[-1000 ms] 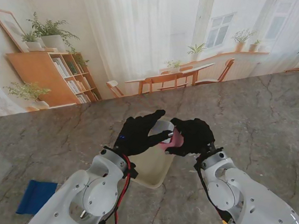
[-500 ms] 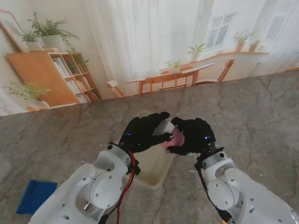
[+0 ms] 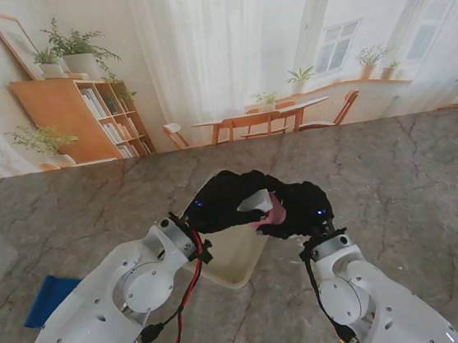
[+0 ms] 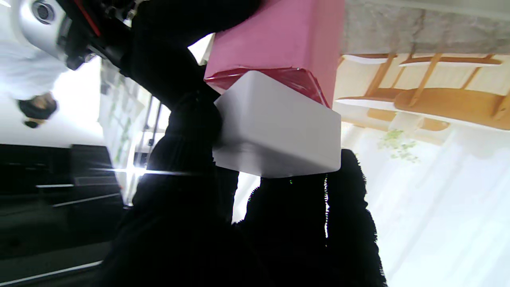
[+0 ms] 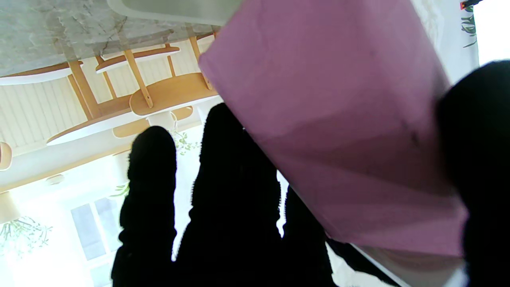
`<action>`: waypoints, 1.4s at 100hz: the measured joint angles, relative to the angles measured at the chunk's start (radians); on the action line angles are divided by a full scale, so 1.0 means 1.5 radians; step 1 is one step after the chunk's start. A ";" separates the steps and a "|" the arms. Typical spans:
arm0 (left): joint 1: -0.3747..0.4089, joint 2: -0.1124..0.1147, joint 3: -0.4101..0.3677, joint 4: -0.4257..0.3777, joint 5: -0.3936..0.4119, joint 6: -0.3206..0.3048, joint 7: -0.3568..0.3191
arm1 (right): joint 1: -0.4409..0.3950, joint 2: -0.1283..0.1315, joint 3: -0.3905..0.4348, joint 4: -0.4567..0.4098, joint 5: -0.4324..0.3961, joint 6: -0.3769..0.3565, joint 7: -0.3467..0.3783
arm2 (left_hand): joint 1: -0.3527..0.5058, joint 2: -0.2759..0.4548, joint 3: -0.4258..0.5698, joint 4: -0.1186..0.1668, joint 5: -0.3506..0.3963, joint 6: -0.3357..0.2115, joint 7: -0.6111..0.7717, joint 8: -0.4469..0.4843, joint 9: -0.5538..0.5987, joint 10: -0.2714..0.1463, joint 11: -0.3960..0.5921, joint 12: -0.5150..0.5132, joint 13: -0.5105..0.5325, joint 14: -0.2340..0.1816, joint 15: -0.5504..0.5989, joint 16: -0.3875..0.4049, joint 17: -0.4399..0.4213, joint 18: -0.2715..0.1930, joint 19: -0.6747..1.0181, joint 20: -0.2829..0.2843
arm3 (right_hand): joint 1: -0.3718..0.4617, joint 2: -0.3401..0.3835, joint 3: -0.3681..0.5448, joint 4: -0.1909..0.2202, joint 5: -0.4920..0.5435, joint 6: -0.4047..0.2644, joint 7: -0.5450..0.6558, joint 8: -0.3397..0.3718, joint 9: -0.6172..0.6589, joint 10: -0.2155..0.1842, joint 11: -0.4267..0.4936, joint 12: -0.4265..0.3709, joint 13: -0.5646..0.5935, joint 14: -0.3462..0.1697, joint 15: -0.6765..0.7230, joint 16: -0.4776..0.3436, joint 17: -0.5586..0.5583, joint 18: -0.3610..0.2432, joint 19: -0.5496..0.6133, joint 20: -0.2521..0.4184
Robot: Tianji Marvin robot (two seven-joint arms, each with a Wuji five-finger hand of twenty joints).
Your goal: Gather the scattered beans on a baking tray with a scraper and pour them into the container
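Note:
Over the cream baking tray point(image 3: 232, 260) my two black-gloved hands meet. My left hand point(image 3: 222, 200) is shut on a small white scraper point(image 3: 257, 201), seen close in the left wrist view as a white box point(image 4: 275, 127) pinched between its fingers point(image 4: 187, 131). My right hand point(image 3: 301, 206) is shut on the pink container point(image 3: 274, 213), whose mouth the scraper touches. A glossy red patch point(image 4: 279, 77) shows where scraper point(image 4: 287, 36) and container meet. In the right wrist view the pink container fills most of the frame. Beans cannot be made out.
A flat blue object point(image 3: 49, 298) lies on the marble table point(image 3: 395, 177) at the near left, beside my left forearm. The tray's rim point(image 5: 171, 10) sits nearer to me than both hands. A printed room backdrop stands behind the table's far edge.
My left hand has moved right and farther from me with the white scraper, held against the pink container. The right hand has barely shifted.

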 measured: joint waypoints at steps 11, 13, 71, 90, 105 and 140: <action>-0.012 0.007 -0.003 0.007 -0.001 -0.040 -0.020 | -0.001 0.000 0.000 -0.001 -0.001 -0.002 -0.002 | 0.006 0.000 0.017 0.000 0.000 -0.009 -0.001 -0.014 -0.011 -0.034 -0.007 -0.075 -0.018 -0.028 -0.050 -0.072 -0.031 -0.017 -0.053 -0.040 | 0.004 -0.001 0.000 0.000 0.000 -0.003 0.001 0.000 0.000 0.000 0.000 0.000 0.000 0.000 0.000 0.000 0.000 0.000 0.000 0.000; -0.014 0.008 -0.004 0.008 -0.001 -0.045 -0.024 | -0.001 0.000 0.000 -0.001 -0.001 -0.002 -0.002 | 0.007 0.000 0.024 0.000 0.000 -0.009 -0.002 -0.015 -0.015 -0.038 -0.008 -0.084 -0.023 -0.034 -0.055 -0.083 -0.037 -0.017 -0.063 -0.052 | 0.004 -0.001 0.000 0.000 0.000 -0.003 0.001 0.000 0.000 0.000 0.000 0.000 0.000 0.000 0.000 0.000 0.000 0.000 0.000 0.000; -0.009 0.023 -0.029 -0.007 0.030 -0.097 -0.007 | -0.001 0.000 0.003 -0.005 -0.005 -0.003 0.002 | -0.210 0.136 -0.022 0.004 -0.159 -0.010 -0.088 -0.083 -0.263 -0.057 0.006 -0.180 -0.380 0.011 -0.097 -0.226 -0.194 0.009 -0.471 -0.281 | 0.005 -0.001 0.000 0.000 0.000 -0.002 0.001 0.000 0.000 0.000 0.000 -0.001 0.000 0.000 0.009 0.000 0.000 0.000 0.000 0.000; 0.036 0.000 -0.040 -0.036 -0.060 0.063 0.031 | -0.001 0.000 0.005 -0.007 -0.008 -0.002 0.005 | -0.238 0.212 -0.020 0.004 -0.158 0.028 -0.077 -0.079 -0.191 -0.031 0.033 -0.138 -0.292 0.064 -0.046 -0.129 -0.185 0.096 -0.309 -0.076 | 0.005 -0.001 0.000 0.000 0.000 -0.002 0.001 0.000 0.000 0.000 0.000 -0.001 0.000 0.000 0.009 0.000 0.000 0.000 0.000 0.000; 0.055 -0.008 -0.033 -0.060 -0.057 0.148 0.026 | -0.002 0.001 0.005 -0.009 -0.013 0.001 0.005 | -0.287 0.247 -0.020 0.007 -0.109 0.077 -0.050 -0.051 -0.069 0.014 0.096 0.017 -0.172 0.097 0.042 0.038 -0.135 0.130 -0.074 0.104 | 0.005 -0.001 0.000 0.000 0.000 -0.002 0.001 0.000 0.000 0.000 0.000 -0.001 0.000 0.000 0.009 0.000 0.000 0.000 0.000 0.000; 0.052 -0.002 -0.006 -0.086 -0.042 0.199 -0.034 | -0.002 0.003 0.004 -0.012 -0.023 0.003 0.008 | -0.304 0.226 -0.020 0.007 -0.067 0.104 -0.041 -0.041 -0.027 0.048 0.117 0.106 -0.118 0.127 0.121 0.167 -0.091 0.152 0.064 0.161 | 0.005 -0.001 0.000 0.000 0.000 -0.002 0.001 0.000 0.000 0.000 0.000 -0.001 0.000 0.000 0.010 0.000 0.000 0.000 0.000 0.000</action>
